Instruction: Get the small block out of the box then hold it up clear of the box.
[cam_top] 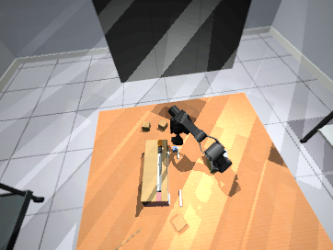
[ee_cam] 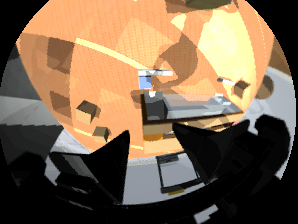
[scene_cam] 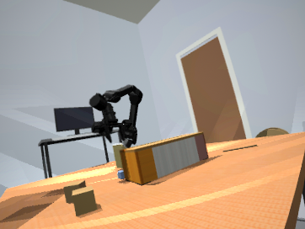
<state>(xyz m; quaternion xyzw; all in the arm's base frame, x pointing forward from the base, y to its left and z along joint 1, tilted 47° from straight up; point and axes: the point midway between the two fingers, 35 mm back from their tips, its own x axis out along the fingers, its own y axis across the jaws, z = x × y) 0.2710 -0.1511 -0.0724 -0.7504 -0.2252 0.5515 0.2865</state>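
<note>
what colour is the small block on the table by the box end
Light blue; the small block shows best in the exterior view.

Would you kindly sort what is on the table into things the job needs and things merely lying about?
Job: small blue block, on the table beside the box's end; clear-fronted box; gripper, jaws open.
Lying about: two brown cubes; white stick; another brown block.

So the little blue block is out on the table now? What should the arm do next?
Probably lower the open pincer straight down over the block. The block lies on the table beside the box end, and the pincer hangs above it, holding nothing.
</note>
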